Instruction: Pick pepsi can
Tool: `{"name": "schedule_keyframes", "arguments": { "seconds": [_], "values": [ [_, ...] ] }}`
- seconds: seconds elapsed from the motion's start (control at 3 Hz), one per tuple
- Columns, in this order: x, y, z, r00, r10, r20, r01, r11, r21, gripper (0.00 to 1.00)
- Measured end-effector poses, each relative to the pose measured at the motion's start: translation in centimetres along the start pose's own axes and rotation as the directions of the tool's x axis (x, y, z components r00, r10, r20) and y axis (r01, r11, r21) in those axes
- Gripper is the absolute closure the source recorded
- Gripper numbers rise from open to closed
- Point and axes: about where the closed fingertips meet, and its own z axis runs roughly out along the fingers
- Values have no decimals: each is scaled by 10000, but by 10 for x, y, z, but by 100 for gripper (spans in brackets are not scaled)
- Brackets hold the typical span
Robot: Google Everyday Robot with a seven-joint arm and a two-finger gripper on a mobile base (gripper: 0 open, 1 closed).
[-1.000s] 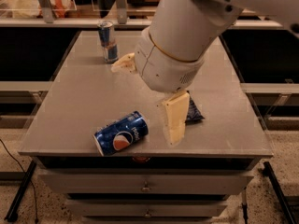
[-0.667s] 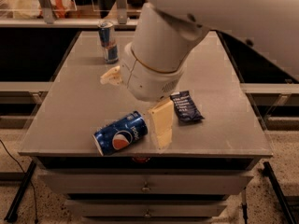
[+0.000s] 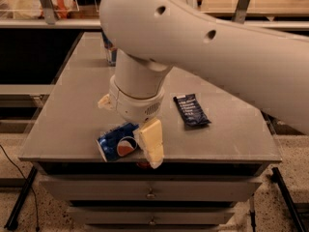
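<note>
Claw [image 3: 129, 132] is low over the front edge of the tabletop [image 3: 67, 115], and I see its fingers spread wide with nothing clamped. The pepsi can [image 3: 117, 146] lies on its side right there, logo facing me. One cream finger [image 3: 151, 141] sits against the can's right end; the other peeks out on its far side. A dark blue wrapper [image 3: 191, 110] lies flat to the right, apart. The arm mostly hides another can [image 3: 110, 52] at the back.
</note>
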Motion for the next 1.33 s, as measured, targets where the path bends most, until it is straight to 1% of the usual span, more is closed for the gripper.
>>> {"name": "schedule_keyframes", "arguments": {
  "seconds": [0.33, 0.67, 1.33],
  "values": [
    [12, -7, 15, 9990, 173, -411, -180, 9997, -160, 0],
    [22, -10, 19, 9979, 393, -522, -399, 9991, -106, 18],
    [35, -15, 8, 9966, 541, -620, -536, 9985, 98, 64]
  ]
}}
